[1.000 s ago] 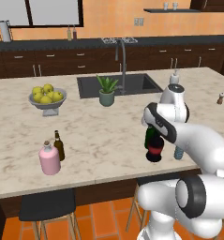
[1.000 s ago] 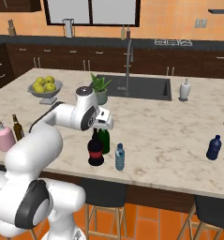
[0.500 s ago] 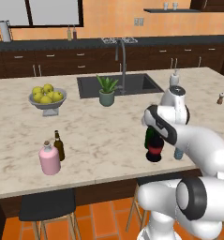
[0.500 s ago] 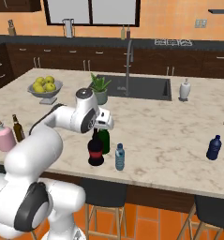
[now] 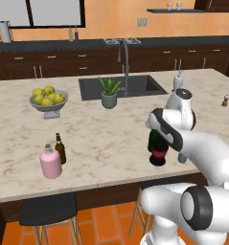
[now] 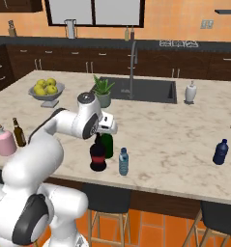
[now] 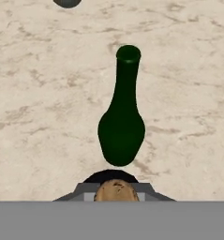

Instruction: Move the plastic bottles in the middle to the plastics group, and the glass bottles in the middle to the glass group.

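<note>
Nothing sorted yet: green wine bottle [image 7: 122, 126], red-banded black bottle [image 6: 97, 155] and blue-capped water bottle [image 6: 123, 161] stand mid-worktop [image 5: 106, 139], well apart from the pink flask [image 5: 51, 162]; tool [image 6: 108, 126] is down at the black bottle's neck, opening indeterminable.

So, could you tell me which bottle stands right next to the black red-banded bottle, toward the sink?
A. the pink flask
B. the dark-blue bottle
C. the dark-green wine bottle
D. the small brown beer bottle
C: in the right base view the dark-green wine bottle stands just behind the black bottle, on its sink side.
</note>
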